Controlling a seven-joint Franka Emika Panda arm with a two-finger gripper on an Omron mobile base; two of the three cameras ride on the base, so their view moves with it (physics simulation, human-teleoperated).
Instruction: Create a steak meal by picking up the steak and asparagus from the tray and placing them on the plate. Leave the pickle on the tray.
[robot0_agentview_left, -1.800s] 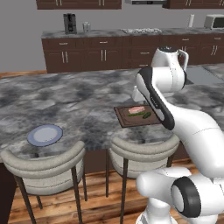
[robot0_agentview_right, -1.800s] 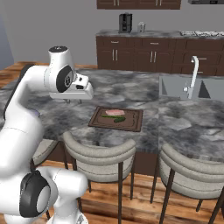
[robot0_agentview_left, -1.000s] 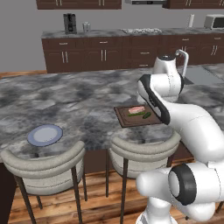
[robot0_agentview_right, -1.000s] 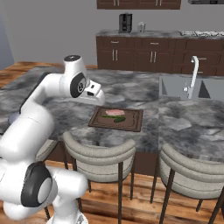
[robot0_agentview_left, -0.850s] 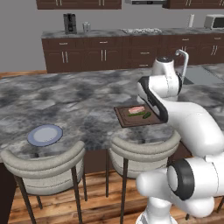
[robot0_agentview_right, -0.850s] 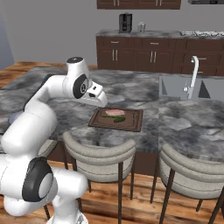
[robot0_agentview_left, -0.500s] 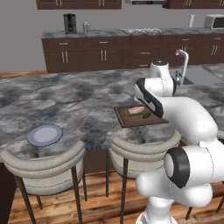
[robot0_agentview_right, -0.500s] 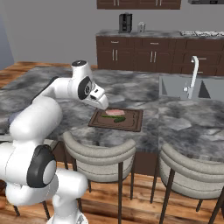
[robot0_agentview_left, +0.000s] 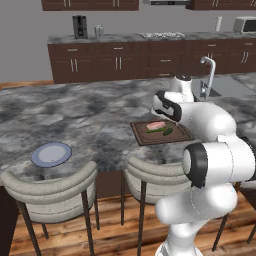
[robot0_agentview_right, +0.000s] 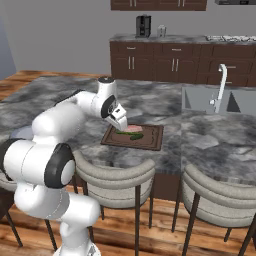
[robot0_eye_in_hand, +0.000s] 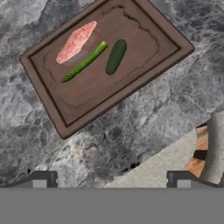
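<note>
The hand (robot0_eye_in_hand: 111, 177) hung wide open and empty above the tray (robot0_eye_in_hand: 52, 107), upper centre of the hand view, where steak (robot0_eye_in_hand: 75, 41), asparagus (robot0_eye_in_hand: 84, 61) and pickle (robot0_eye_in_hand: 116, 56) lay.

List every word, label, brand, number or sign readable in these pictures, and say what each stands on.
None: no readable text anywhere.
The tray, steak, asparagus, pickle and plate bear no lettering.
The microwave and coffee maker on the back counter are too small to show any label.
</note>
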